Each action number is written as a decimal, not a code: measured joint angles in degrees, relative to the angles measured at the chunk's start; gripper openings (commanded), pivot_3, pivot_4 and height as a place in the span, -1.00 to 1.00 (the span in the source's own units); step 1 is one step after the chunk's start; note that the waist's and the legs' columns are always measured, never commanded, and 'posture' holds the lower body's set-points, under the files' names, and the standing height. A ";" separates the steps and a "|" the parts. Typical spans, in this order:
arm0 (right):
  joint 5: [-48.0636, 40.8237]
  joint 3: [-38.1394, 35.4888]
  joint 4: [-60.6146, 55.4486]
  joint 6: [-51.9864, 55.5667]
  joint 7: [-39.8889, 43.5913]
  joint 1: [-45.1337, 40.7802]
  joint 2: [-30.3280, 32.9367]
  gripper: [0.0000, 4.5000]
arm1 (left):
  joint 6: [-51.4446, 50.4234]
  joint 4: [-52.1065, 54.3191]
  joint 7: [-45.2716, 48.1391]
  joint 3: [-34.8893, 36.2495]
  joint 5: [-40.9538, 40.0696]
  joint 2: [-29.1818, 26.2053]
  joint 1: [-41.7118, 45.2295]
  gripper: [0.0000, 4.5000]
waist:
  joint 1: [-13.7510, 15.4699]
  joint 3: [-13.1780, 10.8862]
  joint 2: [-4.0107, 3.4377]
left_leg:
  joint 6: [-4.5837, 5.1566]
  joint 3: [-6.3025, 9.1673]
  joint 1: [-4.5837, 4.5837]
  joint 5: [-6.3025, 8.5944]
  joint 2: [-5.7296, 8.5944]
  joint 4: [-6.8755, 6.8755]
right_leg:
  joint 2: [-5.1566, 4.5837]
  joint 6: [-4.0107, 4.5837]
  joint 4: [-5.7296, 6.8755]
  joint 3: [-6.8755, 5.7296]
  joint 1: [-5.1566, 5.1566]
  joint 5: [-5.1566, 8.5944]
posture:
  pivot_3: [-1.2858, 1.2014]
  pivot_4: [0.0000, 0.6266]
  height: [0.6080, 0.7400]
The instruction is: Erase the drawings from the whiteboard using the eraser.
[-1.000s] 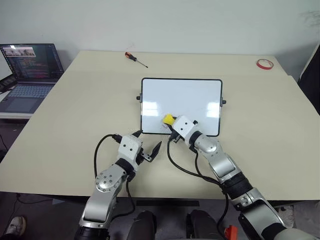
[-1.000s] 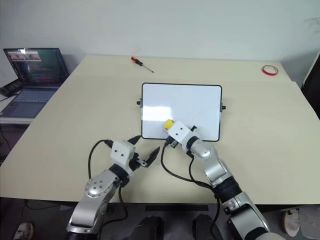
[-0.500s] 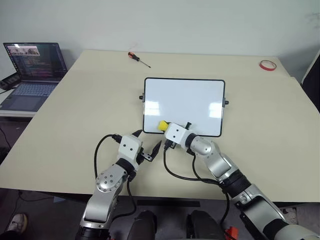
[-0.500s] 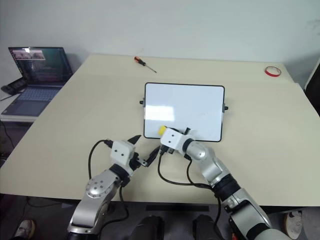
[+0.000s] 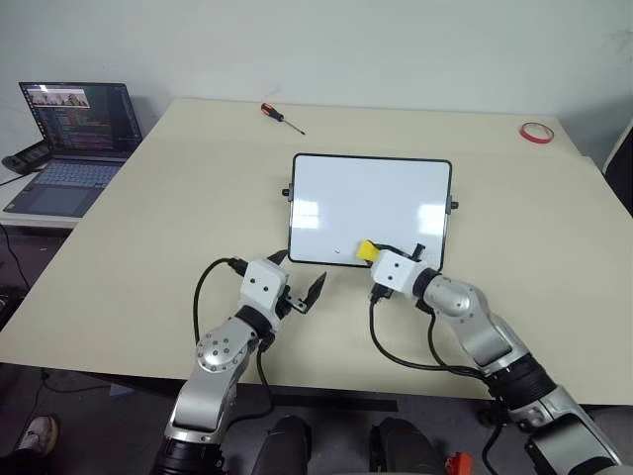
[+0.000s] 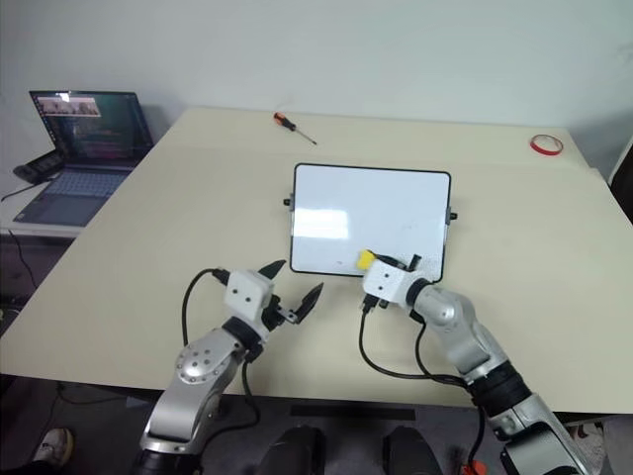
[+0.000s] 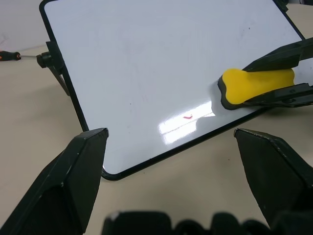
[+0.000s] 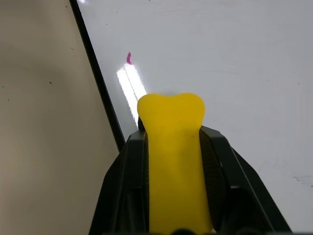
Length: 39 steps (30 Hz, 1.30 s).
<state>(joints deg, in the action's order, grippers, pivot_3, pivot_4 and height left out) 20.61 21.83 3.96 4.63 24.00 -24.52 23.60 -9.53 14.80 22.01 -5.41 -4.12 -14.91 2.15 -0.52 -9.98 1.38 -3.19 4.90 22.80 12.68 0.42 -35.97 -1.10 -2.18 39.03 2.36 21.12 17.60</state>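
The whiteboard (image 5: 371, 198) stands tilted in the middle of the table, black-framed and almost wholly white. Of the drawings, one small red mark (image 7: 188, 117) shows near the board's near edge, left of the eraser; it is also seen as a small stroke (image 8: 129, 58) beside the frame. My right gripper (image 5: 374, 255) is shut on the yellow eraser (image 5: 366, 250), whose tip rests on the board just inside its near edge. My left gripper (image 5: 297, 275) stands open over the bare table in front of the board's near left corner, holding nothing.
A red-handled screwdriver (image 5: 280, 115) lies at the table's far edge, and a red tape ring (image 5: 535, 131) sits at the far right corner. An open laptop (image 5: 74, 129) stands on a lower surface to the left.
My right gripper swept the eraser a little left, then right along the board's near edge. The left gripper stayed put. The whole picture shifted slightly as the camera moved.
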 measured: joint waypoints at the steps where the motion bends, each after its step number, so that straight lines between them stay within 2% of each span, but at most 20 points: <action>1: -0.05 -0.14 0.05 0.06 -0.01 0.00 -0.27 -0.51 | 0.00 -0.01 0.00 0.00 0.00 0.00 0.01 1.00 | 0.00 0.00 0.00 | 0.00 0.00 0.00 0.00 0.00 0.00 | 0.00 0.00 0.00 0.00 0.00 0.00 | 0.03 -0.52 1.00; 10: -1.34 0.10 5.55 -1.43 -1.90 -4.23 -8.33 -0.51 | 0.03 -0.62 0.03 -0.28 -0.09 0.07 -0.32 1.00 | -1.49 -0.02 -0.02 | -0.01 -0.09 0.01 0.00 -0.09 0.06 | 0.01 0.02 0.03 0.09 0.13 -0.01 | 0.03 -0.52 1.00; 17: -0.13 2.64 11.15 -4.89 -2.01 -7.01 -11.21 -0.51 | -0.08 0.35 -0.07 -0.23 -0.15 -0.06 -3.11 1.00 | -1.25 -0.03 -0.01 | -0.01 -0.08 0.10 0.00 -0.05 0.10 | -0.01 0.03 -0.03 0.08 0.18 -0.01 | 0.03 -0.52 1.00; 29: 4.51 4.27 12.73 -6.35 -2.17 -8.52 -9.35 -0.51 | -0.12 0.61 -0.14 -0.18 -0.14 0.09 -2.83 1.00 | -1.02 -0.03 -0.01 | -0.01 -0.03 0.03 0.00 -0.02 0.04 | -0.01 0.03 0.01 0.02 0.08 -0.01 | 0.03 -0.52 1.00; 39: 4.68 1.51 3.98 -5.36 -1.19 -1.27 -2.26 -0.51 | -0.16 0.30 0.34 -0.54 -0.35 0.17 -1.12 1.00 | -0.47 -0.02 0.00 | -0.01 0.00 0.00 0.00 0.00 0.02 | -0.01 0.02 0.00 0.00 0.01 -0.01 | 0.03 -0.52 1.00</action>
<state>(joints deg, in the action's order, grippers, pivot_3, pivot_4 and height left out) 25.30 23.34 7.95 -0.74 22.81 -25.79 21.33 -9.69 15.10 22.35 -5.95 -4.46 -14.75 1.02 -0.99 -10.00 1.38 -3.20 4.90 22.80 12.68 0.42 -35.95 -1.11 -2.16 39.02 2.36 21.13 17.59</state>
